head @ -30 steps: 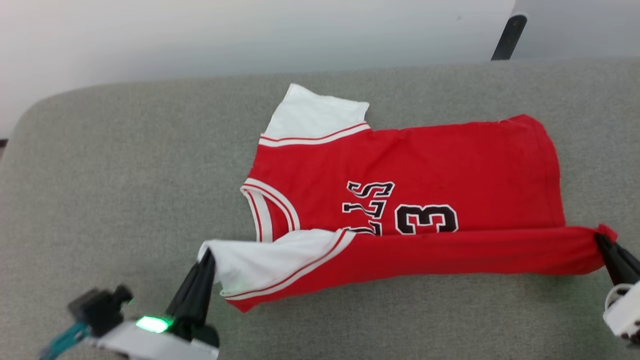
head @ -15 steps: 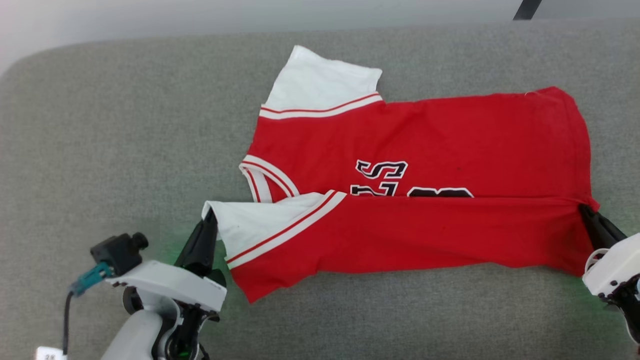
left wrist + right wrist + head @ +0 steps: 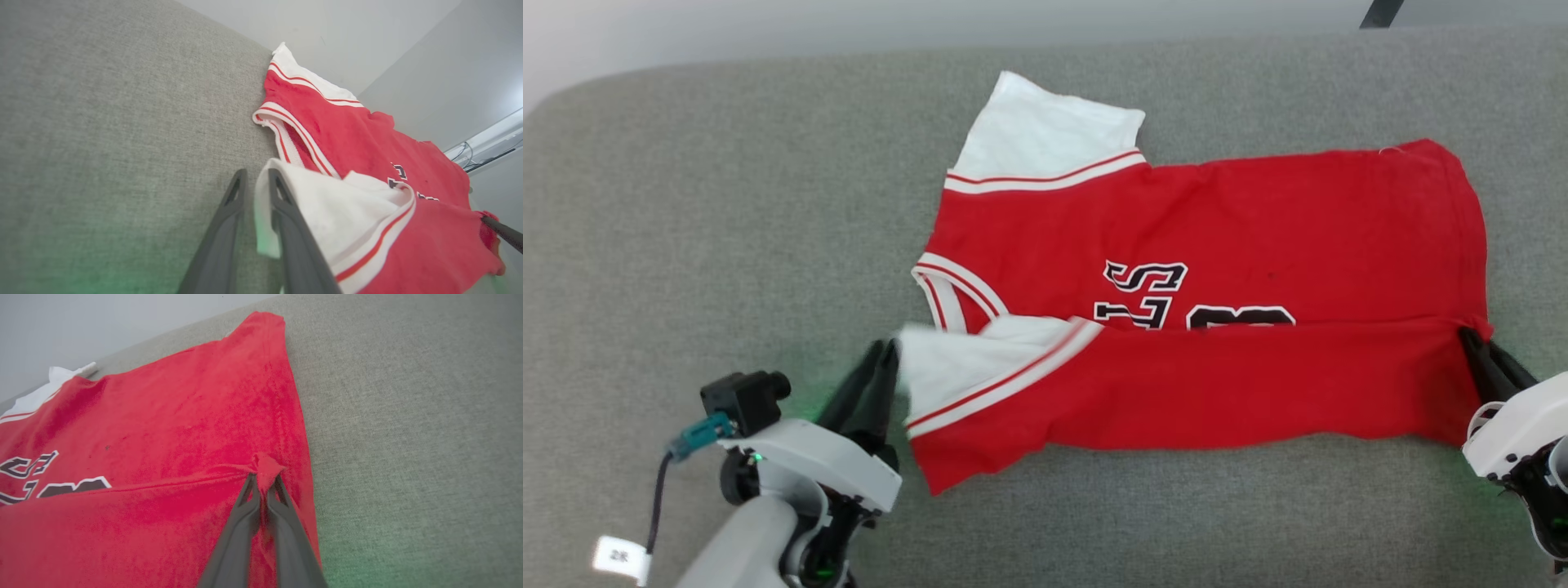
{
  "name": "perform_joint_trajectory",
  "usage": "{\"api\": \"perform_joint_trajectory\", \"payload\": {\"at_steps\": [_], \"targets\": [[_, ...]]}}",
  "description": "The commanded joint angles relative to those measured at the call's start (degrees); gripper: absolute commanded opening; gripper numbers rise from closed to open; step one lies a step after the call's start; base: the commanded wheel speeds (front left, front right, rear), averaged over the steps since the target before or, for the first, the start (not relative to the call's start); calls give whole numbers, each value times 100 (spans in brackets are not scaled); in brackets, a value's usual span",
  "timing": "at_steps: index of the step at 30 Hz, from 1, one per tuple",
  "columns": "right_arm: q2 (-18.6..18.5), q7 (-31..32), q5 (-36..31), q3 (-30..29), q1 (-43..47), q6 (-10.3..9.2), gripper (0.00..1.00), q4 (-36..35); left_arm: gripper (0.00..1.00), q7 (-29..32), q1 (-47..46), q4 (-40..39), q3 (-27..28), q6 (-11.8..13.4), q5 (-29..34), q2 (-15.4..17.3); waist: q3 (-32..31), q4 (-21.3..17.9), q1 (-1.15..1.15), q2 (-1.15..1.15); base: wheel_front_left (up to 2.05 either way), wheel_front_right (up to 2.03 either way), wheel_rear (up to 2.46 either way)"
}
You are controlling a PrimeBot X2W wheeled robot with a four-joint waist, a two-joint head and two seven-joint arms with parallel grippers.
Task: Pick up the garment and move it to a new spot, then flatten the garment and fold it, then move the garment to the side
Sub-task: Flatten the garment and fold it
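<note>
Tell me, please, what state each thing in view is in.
garment, lying on the grey surface, near long edge folded over its front, partly covering the lettering.
left gripper, slightly open, white sleeve edge loose between its fingers.
right gripper, shut on the garment's red corner.

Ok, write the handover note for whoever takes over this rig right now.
Left tool: fingers slightly parted, the near white sleeve edge between them; grip looks loosened.
Right tool: shut on the hem corner.
The garment lies spread on the grey surface, its near long side folded over the front and covering the lower lettering.
Done: flattened, first fold laid.
Left: open the right tool, finish folding, move it to the side.
</note>
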Motion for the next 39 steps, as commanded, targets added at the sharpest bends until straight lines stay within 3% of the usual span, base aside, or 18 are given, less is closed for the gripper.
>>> {"api": "perform_joint_trajectory", "payload": {"at_steps": [1, 9, 12, 15, 21, 24, 29, 39], "targets": [[-51, -95, 40, 19, -30, -8, 100, 9, 100, 16, -85, 5, -120, -12, 74, 146, -123, 44, 0, 0, 0, 0, 0], [-124, -309, 77, 81, 136, -8, 100, -142, 100, 798, -530, -286, -566, 2, 353, 893, -560, 129, 0, 0, 0, 0, 0], [-152, -353, 55, 51, 210, -8, 100, -276, 100, 1601, -687, -547, -752, 104, 375, 1198, -734, 157, 0, 0, 0, 0, 0], [-165, -384, 31, -39, 333, -8, 100, -441, 100, 2623, -784, -797, -937, 410, 268, 1418, -909, 186, 0, 0, 0, 0, 0], [-82, -274, -33, -131, 524, -8, 100, -732, 100, 4706, -865, -1281, -1356, 766, -190, 1726, -1062, 140, 0, 0, 0, 0, 0], [-33, -204, -59, -128, 558, -8, 100, -863, 100, 5406, -800, -1405, -1436, 889, -544, 1700, -1067, 68, 0, 0, 0, 0, 0], [21, -138, -109, -181, 597, -8, 100, -1040, 100, 5841, -644, -1477, -1390, 979, -1019, 1642, -967, -88, 0, 0, 0, 0, 0], [127, -50, -189, -350, 566, -8, 100, -1245, 100, 5754, -559, -1191, -1288, 840, -1343, 1414, -694, -296, 0, 0, 0, 0, 0]]}}
